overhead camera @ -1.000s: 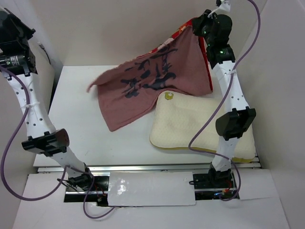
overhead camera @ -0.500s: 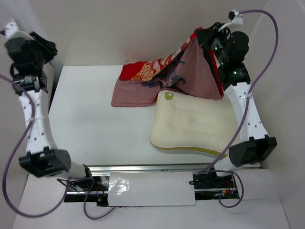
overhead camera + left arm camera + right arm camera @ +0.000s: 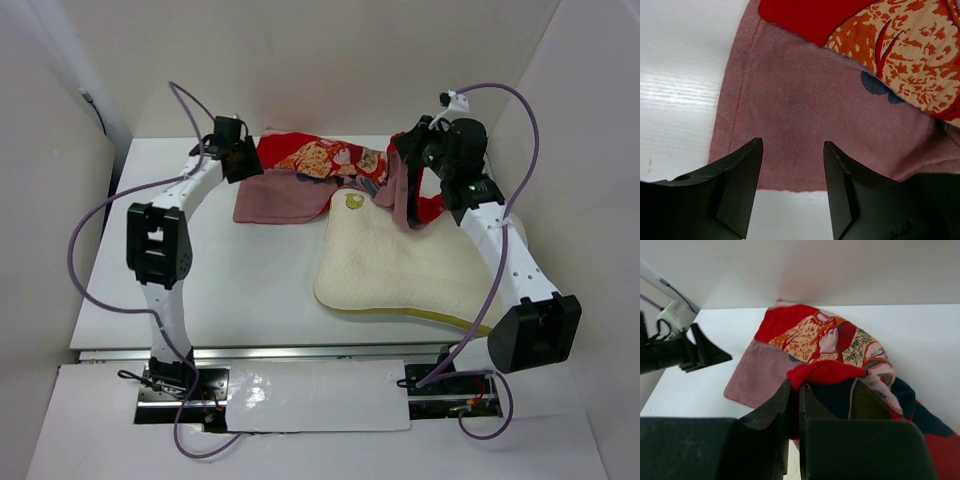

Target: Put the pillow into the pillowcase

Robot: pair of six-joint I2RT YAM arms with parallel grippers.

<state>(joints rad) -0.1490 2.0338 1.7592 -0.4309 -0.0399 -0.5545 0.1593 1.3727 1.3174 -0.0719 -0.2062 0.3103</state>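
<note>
The cream pillow [image 3: 400, 262] lies flat at the right of the table, gold logo toward the back. The red printed pillowcase [image 3: 318, 160] lies crumpled behind it, its dull pink inner side [image 3: 275, 200] spread to the left. My left gripper [image 3: 246, 160] stands open just above that pink part [image 3: 840, 90], with only its hem and the table between the fingers [image 3: 742, 185]. My right gripper [image 3: 408, 168] is shut on a bunched red fold of the pillowcase [image 3: 830, 372], held high above the pillow's back edge. In the right wrist view the left gripper [image 3: 702, 354] shows at the far left.
White walls close the table [image 3: 210, 270] at the back and both sides. Purple cables [image 3: 90, 230] loop beside each arm. The right arm's elbow [image 3: 535, 335] hangs over the pillow's front right corner.
The left part of the pillowcase, hung high from the right gripper, has come down onto the table. The right gripper lowered with it. The left arm swung in from the far left and opened over the pink end.
</note>
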